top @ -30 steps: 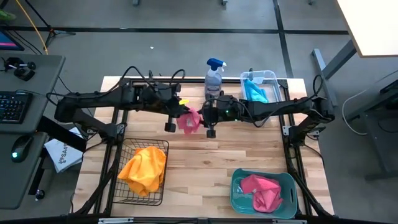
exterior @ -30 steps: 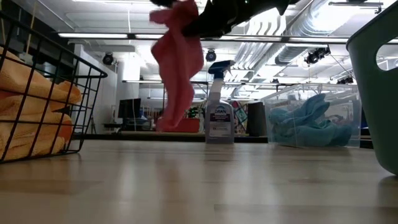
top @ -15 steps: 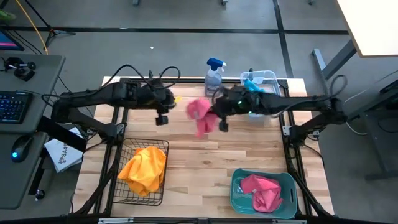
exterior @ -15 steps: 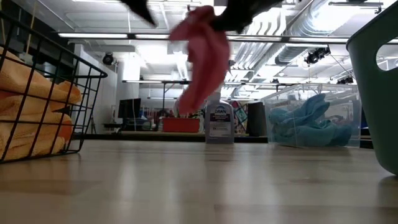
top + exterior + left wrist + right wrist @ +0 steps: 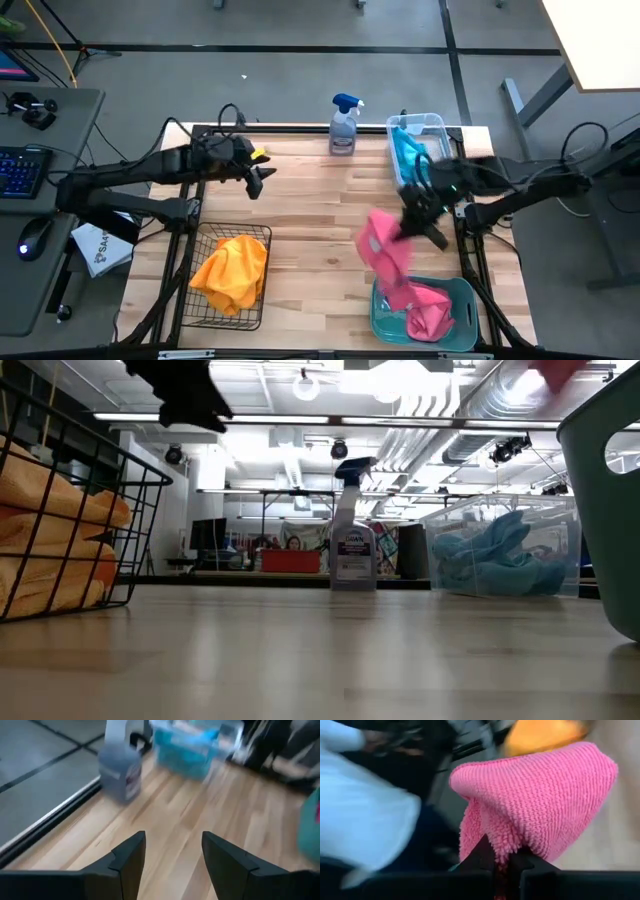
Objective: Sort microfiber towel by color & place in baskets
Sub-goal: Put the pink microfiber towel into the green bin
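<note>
Carrying a pink towel [image 5: 383, 252] toward the teal basket [image 5: 462, 296] at the lower right of the table [image 5: 310, 235].

The right tool [image 5: 418, 213] is pinched tight on the towel, which hangs just above the basket's rim; next it likely needs to move over the basket and let go. The left tool [image 5: 256, 180], upper left, hangs open and empty.

Table: my pale wood-plank table [image 5: 310, 240].
On it: spray bottle [image 5: 344, 126], clear tub [image 5: 432, 126], wire basket [image 5: 203, 300], teal basket [image 5: 466, 300].
</note>
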You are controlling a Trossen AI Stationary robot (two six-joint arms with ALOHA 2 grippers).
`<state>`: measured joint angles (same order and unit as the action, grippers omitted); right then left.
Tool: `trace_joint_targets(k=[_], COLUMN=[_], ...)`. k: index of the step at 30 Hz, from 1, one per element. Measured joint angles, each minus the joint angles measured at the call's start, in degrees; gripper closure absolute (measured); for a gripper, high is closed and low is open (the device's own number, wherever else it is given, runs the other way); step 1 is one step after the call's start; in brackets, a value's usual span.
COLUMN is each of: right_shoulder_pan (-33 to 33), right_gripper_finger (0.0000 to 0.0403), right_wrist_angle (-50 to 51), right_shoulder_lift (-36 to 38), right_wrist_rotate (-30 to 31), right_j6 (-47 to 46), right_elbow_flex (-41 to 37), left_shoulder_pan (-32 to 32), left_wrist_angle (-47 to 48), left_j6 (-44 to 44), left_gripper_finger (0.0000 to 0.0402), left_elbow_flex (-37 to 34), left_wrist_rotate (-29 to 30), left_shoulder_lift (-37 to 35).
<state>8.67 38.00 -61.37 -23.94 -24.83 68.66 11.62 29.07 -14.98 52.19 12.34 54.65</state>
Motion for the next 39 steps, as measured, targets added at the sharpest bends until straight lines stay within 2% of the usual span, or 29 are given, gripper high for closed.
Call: trace_joint_targets(k=[3, 5, 9, 13, 15, 18, 21, 31, 39], right_shoulder_pan=[8.2, 13.9, 24.7, 32.6, 35.4, 39.0, 41.4, 43.6, 41.9], right_gripper_finger=[0.0402, 0.0402, 0.0402, 0.0403, 0.0403, 0.0403, 0.0403, 0.0403, 0.0403], right_wrist_angle=[0.1, 0.2, 1.8, 8.7, 12.3, 15.5, 15.2, 8.1, 7.4], right_shoulder_lift=[0.3, -0.2, -2.3, -5.5, -7.8, -11.3, -14.6, -24.1, -27.6], right_wrist_rotate=[0.7, 3.0, 14.3, 25.9, 27.7, 26.1, 23.8, 23.3, 27.6], right_j6=[-10.3, -16.1, -25.5, -35.1, -40.2, -45.6, -48.5, -56.6, -60.2], right_elbow_flex=[0.0, -0.1, -0.1, -0.1, -0.2, -0.2, -0.2, -0.2, -0.2], left_shoulder_pan=[0.0, 0.0, 0.0, 0.0, 0.0, 0.0, 0.0, 0.0, 0.0], left_wrist_angle=[-7.8, -9.7, -9.8, -9.9, -10.0, -10.4, -11.5, -16.5, -19.9], left_j6=[-1.4, -1.2, 1.0, 3.5, 4.3, 5.3, 5.7, 6.1, 6.2], left_gripper_finger=[0.0218, 0.0218, 0.0218, 0.0218, 0.0218, 0.0218, 0.0218, 0.0218, 0.0218], left_elbow_flex=[-3.8, -4.8, -4.8, -4.8, -4.8, -4.8, -4.8, -4.9, -4.9], left_wrist_rotate=[-0.3, -0.2, -0.2, -0.2, -0.2, -0.2, -1.4, -4.3, -5.9], left_shoulder_lift=[-1.0, -1.0, -0.5, -0.6, -0.7, -1.4, -2.2, -5.2, -6.2])
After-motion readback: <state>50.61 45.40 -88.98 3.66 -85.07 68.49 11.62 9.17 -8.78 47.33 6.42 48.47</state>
